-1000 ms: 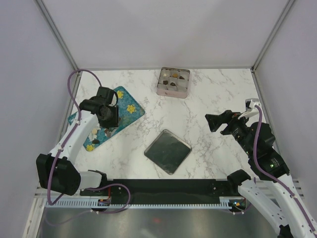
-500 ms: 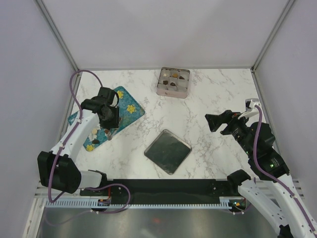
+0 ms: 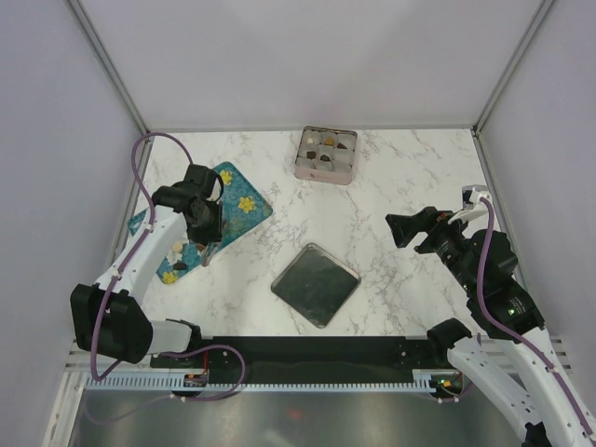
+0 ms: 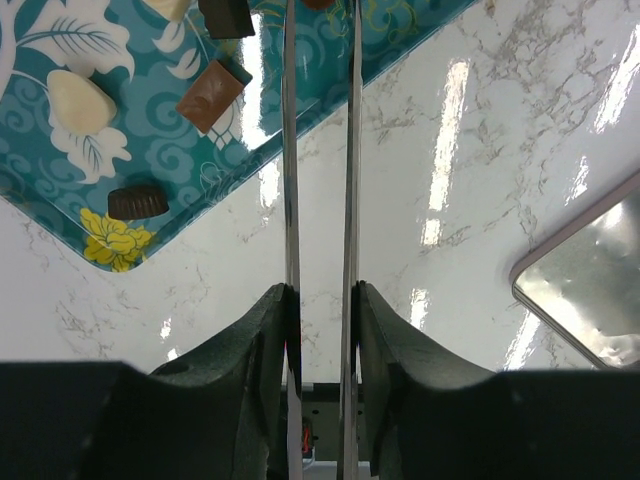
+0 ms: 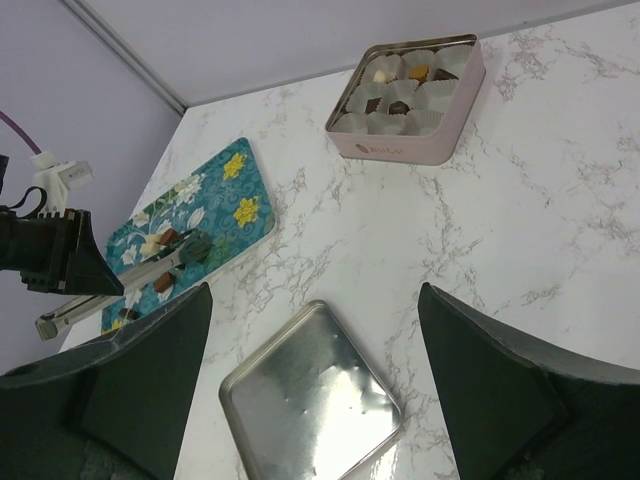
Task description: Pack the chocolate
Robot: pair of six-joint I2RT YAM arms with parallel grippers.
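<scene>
"Where is the chocolate [image 4: 210, 95]?"

"On the blue flower tray [image 4: 60, 180], and some in the pink tin [image 5: 410, 150]."

"The grippers?"

"On the left gripper [image 4: 320, 30] the fingers [image 4: 291, 150] nearly meet at the tray. Pinching or not, I cannot tell. The right gripper [image 5: 315, 295] gapes, empty."

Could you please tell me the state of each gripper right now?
Left gripper: jaws narrowly apart over the tray; grip cannot be told.
Right gripper: open, holding nothing.

Left claw [image 4: 320, 40] tips cut off; grip unclear.
</scene>
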